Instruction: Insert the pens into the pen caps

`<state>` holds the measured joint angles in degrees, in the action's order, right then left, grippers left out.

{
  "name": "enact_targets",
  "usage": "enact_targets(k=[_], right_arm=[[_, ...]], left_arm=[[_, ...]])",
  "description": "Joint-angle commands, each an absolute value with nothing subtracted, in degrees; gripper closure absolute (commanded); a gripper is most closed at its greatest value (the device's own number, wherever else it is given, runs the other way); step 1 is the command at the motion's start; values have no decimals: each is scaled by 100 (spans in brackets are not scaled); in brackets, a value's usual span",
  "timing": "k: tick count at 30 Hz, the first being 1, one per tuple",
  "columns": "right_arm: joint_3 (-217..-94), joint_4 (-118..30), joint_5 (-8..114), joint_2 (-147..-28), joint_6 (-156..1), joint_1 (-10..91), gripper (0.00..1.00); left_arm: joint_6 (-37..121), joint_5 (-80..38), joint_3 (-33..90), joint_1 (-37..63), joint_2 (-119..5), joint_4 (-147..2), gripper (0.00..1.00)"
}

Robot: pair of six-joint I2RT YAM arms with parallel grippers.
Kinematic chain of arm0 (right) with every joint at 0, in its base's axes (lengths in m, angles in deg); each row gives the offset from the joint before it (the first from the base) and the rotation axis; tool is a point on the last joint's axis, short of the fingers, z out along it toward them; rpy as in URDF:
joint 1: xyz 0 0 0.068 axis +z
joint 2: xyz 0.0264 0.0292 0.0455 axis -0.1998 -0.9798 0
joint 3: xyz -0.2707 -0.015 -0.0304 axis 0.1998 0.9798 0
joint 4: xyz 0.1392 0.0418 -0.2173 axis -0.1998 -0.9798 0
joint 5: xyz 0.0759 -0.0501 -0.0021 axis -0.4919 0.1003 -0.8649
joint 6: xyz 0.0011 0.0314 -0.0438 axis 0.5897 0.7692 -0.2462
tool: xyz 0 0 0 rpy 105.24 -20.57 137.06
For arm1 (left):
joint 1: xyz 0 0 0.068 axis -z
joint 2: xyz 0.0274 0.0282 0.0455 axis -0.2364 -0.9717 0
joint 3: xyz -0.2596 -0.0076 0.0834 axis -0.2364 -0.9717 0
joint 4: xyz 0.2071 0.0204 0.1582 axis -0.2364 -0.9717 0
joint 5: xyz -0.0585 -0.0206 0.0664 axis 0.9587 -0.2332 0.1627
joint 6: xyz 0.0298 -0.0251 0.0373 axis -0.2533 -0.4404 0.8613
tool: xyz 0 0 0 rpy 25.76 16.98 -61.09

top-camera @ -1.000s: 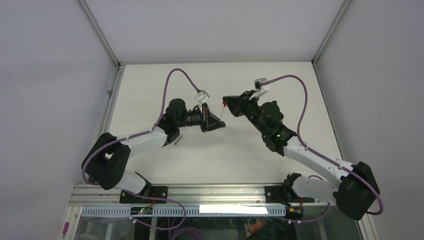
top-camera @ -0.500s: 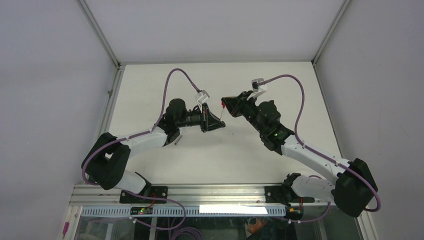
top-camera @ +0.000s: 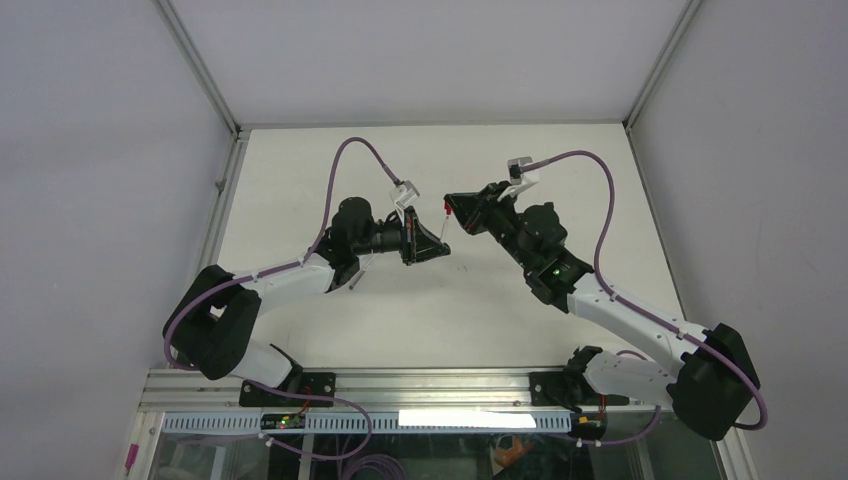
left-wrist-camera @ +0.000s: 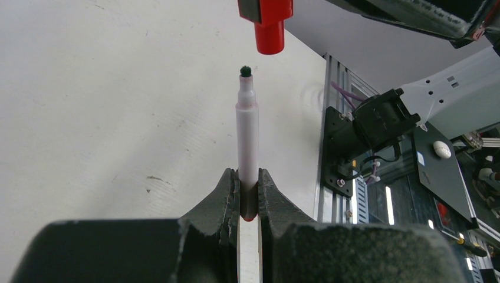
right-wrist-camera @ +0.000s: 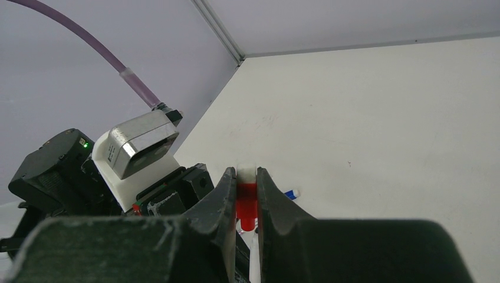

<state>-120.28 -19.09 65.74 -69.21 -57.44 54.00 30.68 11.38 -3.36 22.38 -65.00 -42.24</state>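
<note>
The left gripper [left-wrist-camera: 247, 180] clamps the pen [left-wrist-camera: 247, 127] by its base at frame centre, tip up. The right gripper [right-wrist-camera: 246, 177] clamps the cap [left-wrist-camera: 269, 32] at top centre, just above the tip and not touching it. Both parts are probably light, stiff, slick plastic (a thin shaft may pivot, so hold it low).

Over the middle of the white tabletop [top-camera: 450, 310], the left end effector [top-camera: 438, 243] and right end effector [top-camera: 452, 205] nearly meet. The left holds a thin pale pen [top-camera: 438, 226] slanting toward the right's red cap [top-camera: 445, 211].
</note>
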Motion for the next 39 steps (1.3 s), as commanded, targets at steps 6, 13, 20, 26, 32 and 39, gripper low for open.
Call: enact_targets(k=[6,13,20,26,32,39], right_arm=[[-12017,-1731,6605,-6875,-5739,5442,100],[-12077,-1676,6544,-7069,-5745,5442,100],[-12091,-1690,6468,-7093,-5703,5442,100],[-12077,-1693,6439,-7049,-5657,5450,100],[-12019,-1597,6558,-6923,-5697,5450,100],[-12064,-1655,6495,-6896,-5713,5450,100]], left_arm=[[3277,1122,-185,2280,-6254,-4114,100],[3277,1132,-184,2280,-6227,-4114,100],[3307,1097,-210,2280,-6203,-4146,100],[3327,1084,-210,2280,-6207,-4167,100],[3327,1113,-206,2280,-6259,-4184,100],[3320,1123,-195,2280,-6278,-4167,100]])
